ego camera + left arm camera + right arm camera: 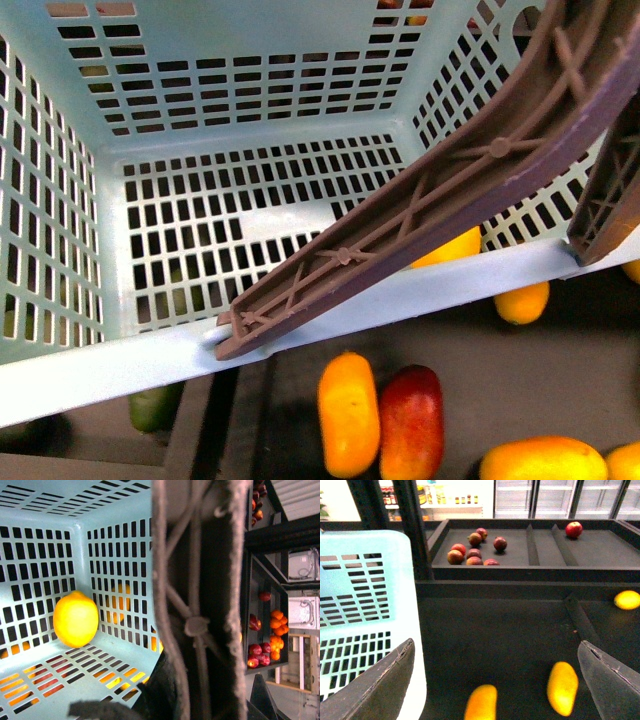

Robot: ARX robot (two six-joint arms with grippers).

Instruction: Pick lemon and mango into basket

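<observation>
The teal basket (250, 140) fills the front view, its brown handle (470, 170) crossing it diagonally. My left gripper (192, 690) is shut on that handle (200, 600), and its fingers are mostly hidden behind it. The lemon (75, 618) rests inside the basket against a slotted wall. The mango (348, 412) lies on the dark shelf just outside the basket's near rim. My right gripper (495, 680) hangs open above the shelf beside the basket (365, 615). Two elongated yellow-orange fruits (563, 687) (481, 704) lie below, between its fingers.
A red-blushed mango (411, 422) touches the mango's right side. More yellow fruits (543, 460) (522, 300) lie to the right, and a green avocado (155, 405) to the left. A rounded yellow fruit (627, 599) and a rear tray of apples (474, 550) sit beyond shelf dividers.
</observation>
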